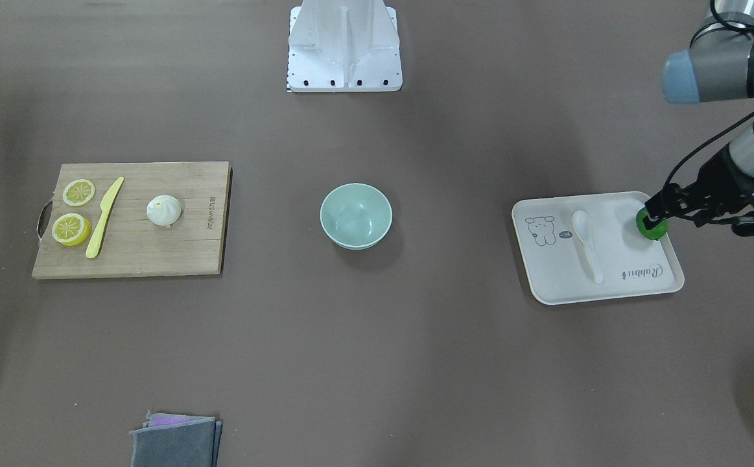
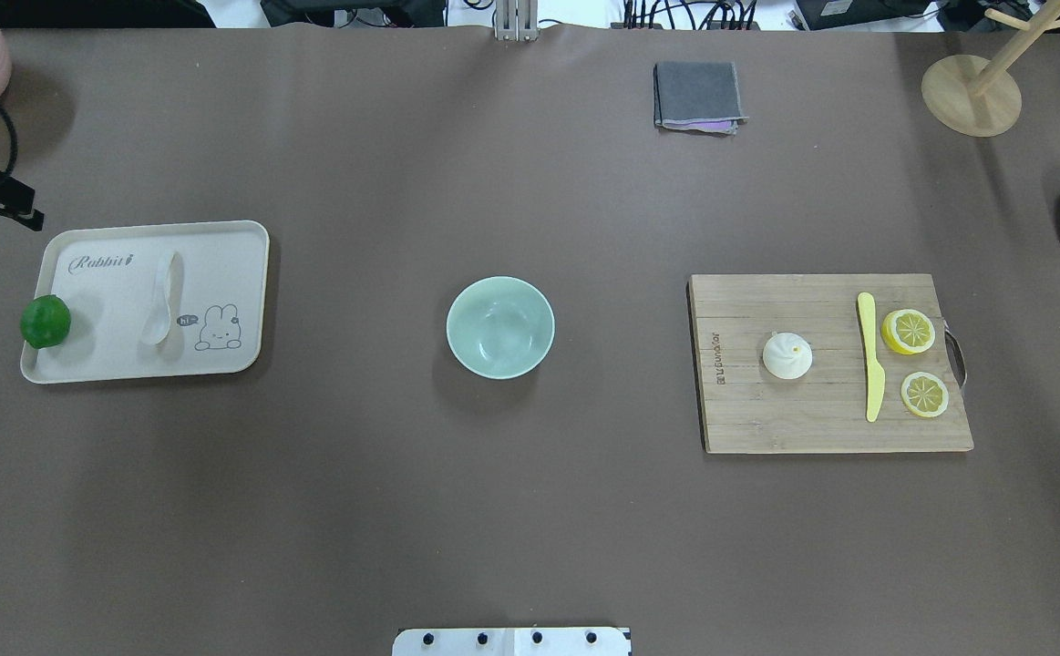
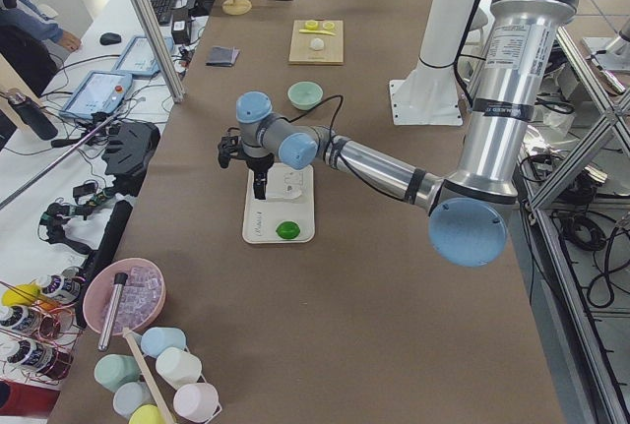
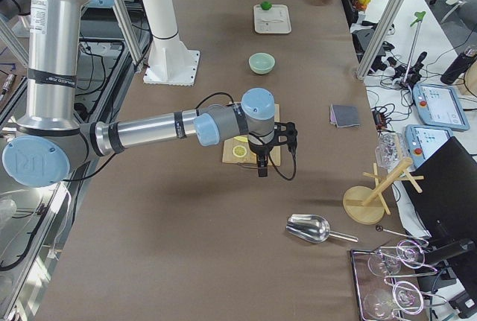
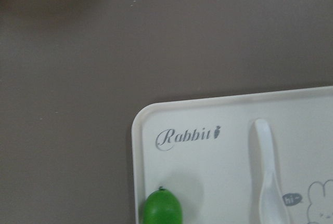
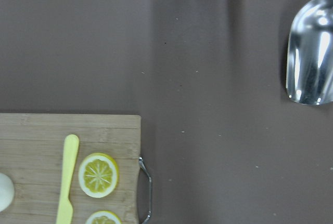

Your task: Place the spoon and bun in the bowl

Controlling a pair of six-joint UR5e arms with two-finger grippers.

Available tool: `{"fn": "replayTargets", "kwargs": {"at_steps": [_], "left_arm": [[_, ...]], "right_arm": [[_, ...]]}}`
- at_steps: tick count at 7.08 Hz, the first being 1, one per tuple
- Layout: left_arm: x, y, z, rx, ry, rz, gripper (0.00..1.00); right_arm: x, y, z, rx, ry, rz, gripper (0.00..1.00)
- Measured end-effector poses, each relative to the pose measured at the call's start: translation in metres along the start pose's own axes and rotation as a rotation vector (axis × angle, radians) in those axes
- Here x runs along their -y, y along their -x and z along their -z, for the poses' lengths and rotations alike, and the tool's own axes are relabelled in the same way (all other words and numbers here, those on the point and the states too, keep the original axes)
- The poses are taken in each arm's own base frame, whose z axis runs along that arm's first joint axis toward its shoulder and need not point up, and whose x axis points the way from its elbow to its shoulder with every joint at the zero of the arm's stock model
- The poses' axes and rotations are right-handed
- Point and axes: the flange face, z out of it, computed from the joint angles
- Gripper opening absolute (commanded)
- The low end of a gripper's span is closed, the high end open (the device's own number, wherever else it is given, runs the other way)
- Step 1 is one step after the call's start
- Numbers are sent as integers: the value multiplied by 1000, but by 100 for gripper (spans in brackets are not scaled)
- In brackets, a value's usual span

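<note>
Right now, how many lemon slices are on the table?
2. Both lie on the cutting board, between the yellow knife and the board's handle: one lemon slice farther from the robot, the other nearer it. None appear hidden.

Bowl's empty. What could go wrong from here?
1. The spoon lies flat on the tray, with the green fruit at the tray's edge; a low reach might roll the fruit off.
2. The bun sits near the yellow knife on the cutting board; a wide grasp might catch the knife.
</note>
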Motion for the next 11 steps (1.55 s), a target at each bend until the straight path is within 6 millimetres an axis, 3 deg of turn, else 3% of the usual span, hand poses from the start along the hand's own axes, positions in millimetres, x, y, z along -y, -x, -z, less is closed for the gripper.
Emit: {"fn": "replayTargets", "kwargs": {"at_steps": [2, 5, 7, 8, 10, 11], "left_arm": [[6, -40, -36, 17, 33, 21, 93], [3, -55, -82, 50, 38, 34, 85], [-3, -57, -112, 47, 34, 39, 77], [-5, -55, -121, 52, 31, 38, 64], [-7, -53, -127, 56, 30, 40, 22], [-9, -51, -127, 58, 29, 46, 7]], "right_arm": [[9, 55, -10, 28, 16, -37, 99], [17, 140, -39, 24, 31, -60, 99], [12, 175, -58, 17, 44, -46, 99], [10, 188, -65, 19, 53, -36, 99], [7, 201, -70, 24, 61, -32, 99], [6, 202, -71, 25, 62, -32, 99]]}}
